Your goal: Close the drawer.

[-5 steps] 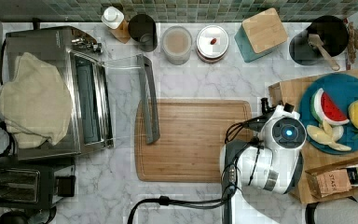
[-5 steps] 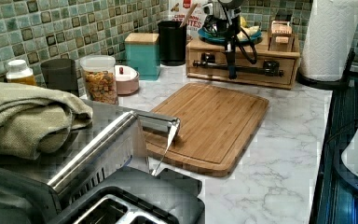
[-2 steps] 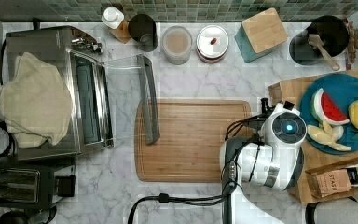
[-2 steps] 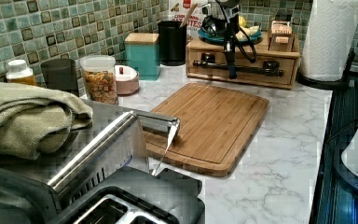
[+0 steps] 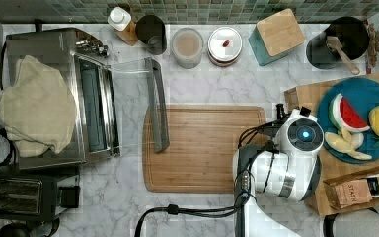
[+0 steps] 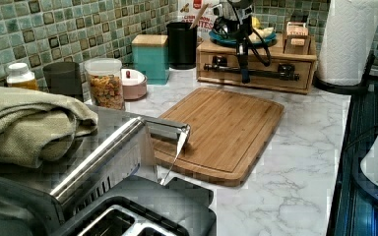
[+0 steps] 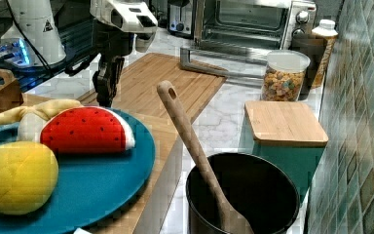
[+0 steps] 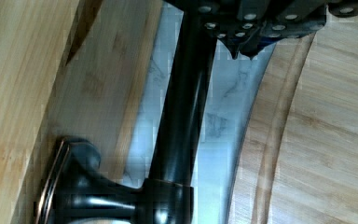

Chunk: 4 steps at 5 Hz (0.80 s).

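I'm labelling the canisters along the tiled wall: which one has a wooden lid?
The square teal canister. The cereal jar has a clear lid, and the pink dish a white one.

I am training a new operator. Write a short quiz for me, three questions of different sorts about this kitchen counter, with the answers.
1. True or false: the toaster oven's glass door is folded down open.
2. What lies on the blue plate? A) toy fruit B) metal spoons C) cereal
3. Fill the gap: the gripper hangs in front of the drawer, at its dark bar ____.

Key: 1 true; 2 A; 3 handle.
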Motion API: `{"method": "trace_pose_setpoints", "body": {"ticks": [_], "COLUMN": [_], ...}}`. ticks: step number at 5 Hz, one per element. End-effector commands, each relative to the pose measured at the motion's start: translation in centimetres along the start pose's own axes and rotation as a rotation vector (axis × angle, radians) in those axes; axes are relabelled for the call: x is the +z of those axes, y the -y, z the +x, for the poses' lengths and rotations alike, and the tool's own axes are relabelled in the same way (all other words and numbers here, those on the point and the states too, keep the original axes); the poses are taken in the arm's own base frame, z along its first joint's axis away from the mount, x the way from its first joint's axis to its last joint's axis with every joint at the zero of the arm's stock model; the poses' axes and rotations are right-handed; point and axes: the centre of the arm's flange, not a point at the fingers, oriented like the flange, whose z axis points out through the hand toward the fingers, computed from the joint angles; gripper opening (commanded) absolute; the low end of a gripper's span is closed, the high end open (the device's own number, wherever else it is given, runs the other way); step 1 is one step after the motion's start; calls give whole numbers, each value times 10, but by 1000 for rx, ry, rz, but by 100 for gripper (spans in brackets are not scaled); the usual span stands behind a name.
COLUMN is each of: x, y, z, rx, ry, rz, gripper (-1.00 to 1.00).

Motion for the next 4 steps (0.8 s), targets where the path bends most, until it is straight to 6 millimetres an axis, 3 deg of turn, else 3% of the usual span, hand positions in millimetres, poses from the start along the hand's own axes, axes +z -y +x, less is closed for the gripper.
{"method": "trace_pose_setpoints", "body": {"ticks": [1, 4], "x": [-76, -76], "y": [-144, -144], "z": [-59, -58], "rx": [285, 285], "ry": [-146, -147], "rz": [-206, -206], "gripper": [-100, -100]}}
